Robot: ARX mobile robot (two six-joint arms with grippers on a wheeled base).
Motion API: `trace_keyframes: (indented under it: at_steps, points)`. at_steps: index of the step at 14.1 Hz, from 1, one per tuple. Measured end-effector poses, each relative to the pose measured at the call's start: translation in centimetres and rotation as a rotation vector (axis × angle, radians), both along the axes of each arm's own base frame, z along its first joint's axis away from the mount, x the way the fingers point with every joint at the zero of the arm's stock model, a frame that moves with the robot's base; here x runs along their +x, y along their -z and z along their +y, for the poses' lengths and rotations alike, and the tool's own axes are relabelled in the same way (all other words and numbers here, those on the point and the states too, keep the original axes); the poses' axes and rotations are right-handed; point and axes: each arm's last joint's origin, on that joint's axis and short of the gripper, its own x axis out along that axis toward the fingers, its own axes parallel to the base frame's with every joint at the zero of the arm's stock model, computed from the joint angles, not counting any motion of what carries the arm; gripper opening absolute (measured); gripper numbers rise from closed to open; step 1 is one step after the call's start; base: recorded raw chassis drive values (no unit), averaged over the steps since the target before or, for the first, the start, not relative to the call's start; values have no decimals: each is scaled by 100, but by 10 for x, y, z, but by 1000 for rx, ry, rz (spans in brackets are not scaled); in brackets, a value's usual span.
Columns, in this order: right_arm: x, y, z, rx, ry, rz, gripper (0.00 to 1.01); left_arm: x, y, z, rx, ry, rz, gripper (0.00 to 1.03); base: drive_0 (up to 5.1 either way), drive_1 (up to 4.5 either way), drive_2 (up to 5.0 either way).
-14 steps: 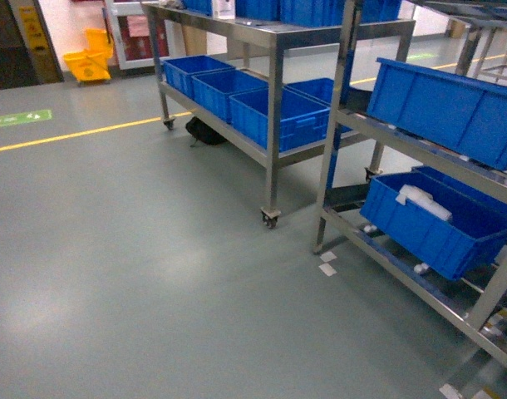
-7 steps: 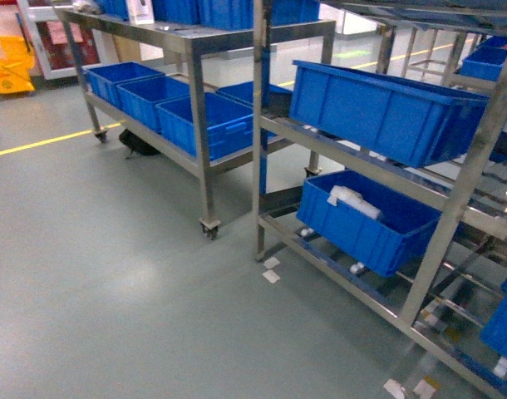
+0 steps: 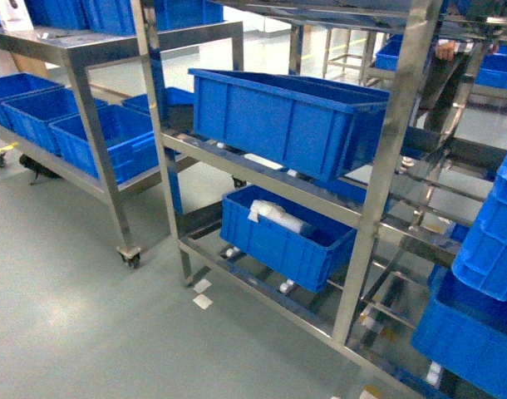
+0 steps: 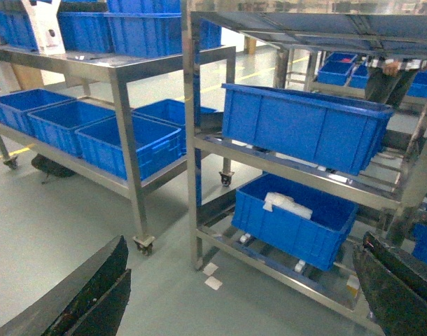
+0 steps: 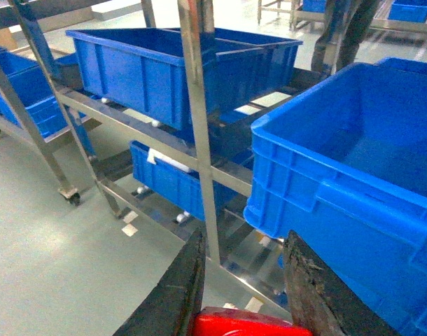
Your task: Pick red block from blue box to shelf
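Between the fingers of the right pincer (image 5: 243, 297), closed on it, sits the red block (image 5: 248, 323), so carry it level to a bare tier of the shelf (image 3: 262, 179) before releasing, while the left pincer (image 4: 227, 294) hangs open.

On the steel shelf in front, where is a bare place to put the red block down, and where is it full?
Bare: the shelf tier right of the upper crate, between the upright and the near crates. Full: the upper crate and the lower crate fill the left bays. The right end effector holds the red block.
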Motion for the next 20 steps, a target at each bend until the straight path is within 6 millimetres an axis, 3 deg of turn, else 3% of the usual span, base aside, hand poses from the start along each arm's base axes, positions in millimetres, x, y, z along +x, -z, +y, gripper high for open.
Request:
trace_keyframes:
  at_steps: [20]
  points:
    - [0, 0, 0, 0, 2, -2, 28, 0, 0, 0, 0, 3, -1, 98, -145, -145, -145]
